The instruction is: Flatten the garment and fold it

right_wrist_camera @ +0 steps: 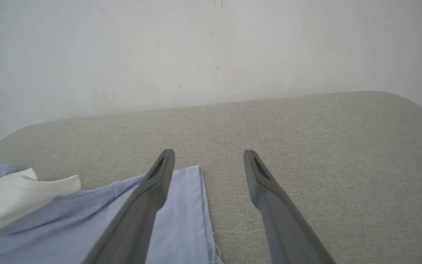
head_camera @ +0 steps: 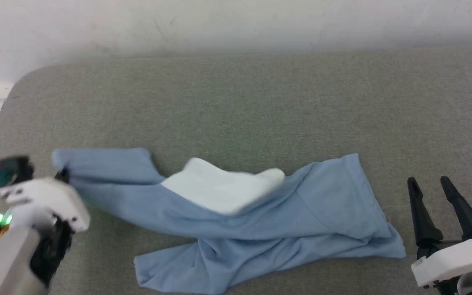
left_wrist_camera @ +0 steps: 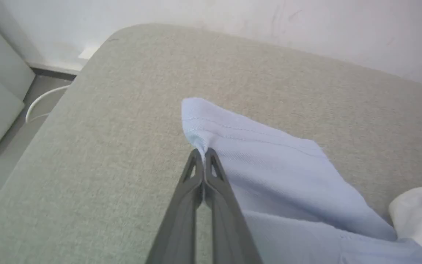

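One pinch: left gripper (left_wrist_camera: 204, 153) clamps the garment's (head_camera: 260, 213) frame-left hem, seemingly to pull it flat; right gripper (head_camera: 429, 182) gapes empty, lower right.

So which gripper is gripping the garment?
The left gripper, pinched shut on a hemmed corner of the garment; the right gripper stands open, holding nothing.

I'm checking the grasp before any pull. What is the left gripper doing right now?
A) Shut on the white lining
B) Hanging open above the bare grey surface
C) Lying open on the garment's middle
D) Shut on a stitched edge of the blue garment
D: in the left wrist view the left gripper has its fingers pressed together on a hemmed corner of the garment, with the cloth bunched at the tips.
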Controlling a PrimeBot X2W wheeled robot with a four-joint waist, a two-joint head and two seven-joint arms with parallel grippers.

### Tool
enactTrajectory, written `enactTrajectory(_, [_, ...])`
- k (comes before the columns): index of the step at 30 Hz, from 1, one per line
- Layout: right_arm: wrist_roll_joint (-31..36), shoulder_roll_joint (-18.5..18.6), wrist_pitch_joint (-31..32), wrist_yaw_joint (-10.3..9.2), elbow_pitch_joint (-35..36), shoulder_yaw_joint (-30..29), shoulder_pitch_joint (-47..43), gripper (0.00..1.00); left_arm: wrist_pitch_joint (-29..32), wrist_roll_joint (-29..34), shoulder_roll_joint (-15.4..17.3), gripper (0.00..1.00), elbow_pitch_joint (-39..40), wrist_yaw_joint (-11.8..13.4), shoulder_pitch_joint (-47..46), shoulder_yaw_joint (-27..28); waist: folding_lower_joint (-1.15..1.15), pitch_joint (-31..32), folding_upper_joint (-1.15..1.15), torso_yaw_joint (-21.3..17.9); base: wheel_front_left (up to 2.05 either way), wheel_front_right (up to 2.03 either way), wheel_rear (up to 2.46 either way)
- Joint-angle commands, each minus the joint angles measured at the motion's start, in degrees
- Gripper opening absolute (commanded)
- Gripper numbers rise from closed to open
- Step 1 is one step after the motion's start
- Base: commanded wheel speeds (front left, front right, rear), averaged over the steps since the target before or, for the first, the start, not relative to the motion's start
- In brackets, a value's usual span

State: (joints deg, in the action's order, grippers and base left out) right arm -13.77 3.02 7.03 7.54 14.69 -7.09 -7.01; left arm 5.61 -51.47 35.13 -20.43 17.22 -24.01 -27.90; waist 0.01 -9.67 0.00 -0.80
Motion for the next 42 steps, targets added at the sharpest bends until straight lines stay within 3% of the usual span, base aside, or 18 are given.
enactTrajectory(1, [-0.5,-0.1,0.0,-0.05,0.1,0.1,0.4,1.00,-1.2,-1.7,0.5,0.00,0.0,1.7,4.2,1.9,-0.01,0.0,0.00,0.3,0.00,0.00,0.00])
enactTrajectory(5, [-0.6,-0.1,-0.1,-0.05,-0.1,0.3,0.6,1.00,-3.2,-6.7,0.3,0.00,-1.6,3.1,11.9,6.2,-0.01,-0.2,0.00,0.1,0.00,0.00,0.00])
enactTrajectory(10, [-0.7,-0.1,-0.2,-0.05,-0.5,0.1,0.9,1.00,-5.4,-9.2,-2.1,0.00,-2.6,2.2,16.2,7.4,-0.01,-0.3,0.00,0.1,0.00,0.00,0.00])
enactTrajectory(11, [-0.7,-0.1,-0.3,-0.05,-0.6,0.0,0.9,1.00,-6.5,-9.1,-2.6,0.98,-2.5,2.1,16.4,7.7,-0.01,-0.2,0.00,0.1,0.00,0.00,0.00])
enactTrajectory(19, [-0.6,-0.1,-0.2,-0.05,-1.6,-0.2,0.7,1.00,-19.2,-2.6,-3.6,1.00,1.4,2.1,16.6,9.0,-0.01,2.1,0.00,0.0,0.00,0.00,0.00])
enactTrajectory(23, [-0.8,-0.1,-0.2,-0.05,-2.6,-0.5,0.5,1.00,-20.5,3.8,-5.0,1.00,7.1,1.9,17.2,12.3,-0.01,2.9,0.00,0.3,0.00,0.00,0.00])
enactTrajectory(29, [-2.6,-0.1,1.5,-0.05,-8.1,-0.6,3.5,1.00,-20.6,15.8,-11.1,1.00,15.8,-0.5,21.1,19.0,-0.01,3.3,0.00,0.5,0.00,0.00,0.00])
enactTrajectory(34, [-4.7,0.4,8.9,-0.05,-18.8,-0.9,11.2,1.00,-20.6,22.3,-16.0,1.00,19.9,-3.0,23.9,22.1,-0.01,2.9,0.00,1.5,0.00,0.00,0.00])
enactTrajectory(42, [-9.4,5.0,24.3,-0.05,-36.9,3.9,26.5,1.00,-20.6,27.1,-21.1,1.00,20.7,-6.9,23.5,23.3,-0.01,0.7,0.00,5.0,0.00,0.00,0.00])
